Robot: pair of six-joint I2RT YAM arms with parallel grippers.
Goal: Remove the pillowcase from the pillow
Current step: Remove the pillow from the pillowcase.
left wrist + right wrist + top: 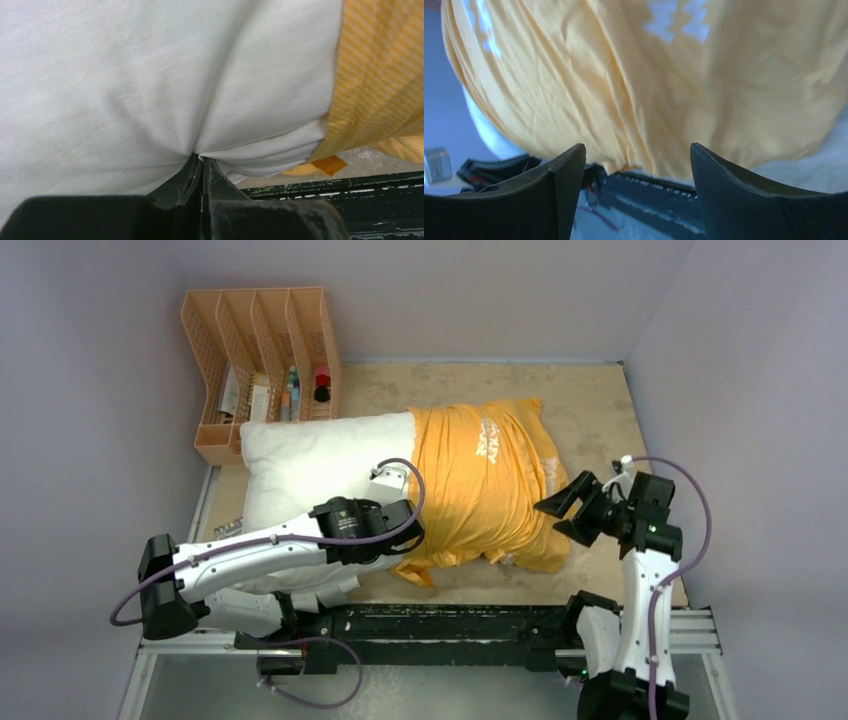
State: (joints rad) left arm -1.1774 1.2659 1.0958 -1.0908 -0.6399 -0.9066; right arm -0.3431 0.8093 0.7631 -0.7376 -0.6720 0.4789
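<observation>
Near edge: my left arm lies low across the front of the pillow (pixel 320 450), left gripper (pixel 201 159) pinched tight on a fold of its bare white fabric. My right arm stands elbow-up, right gripper (pixel 638 148) with jaws wide apart, facing the pillowcase (pixel 480 490). The orange pillowcase sits bunched over the pillow's right half, its white lettering (pixel 488 440) probably two words, too small to read; far left on the table (pixel 600 400), an orange mesh file rack (pixel 260 340) stands just behind the pillow.

Black two-finger left gripper (pixel 202 162) pinched shut on plump white pillow (pixel 125 75); black right gripper (pixel 562 512), middle right, jaws wide apart.
</observation>
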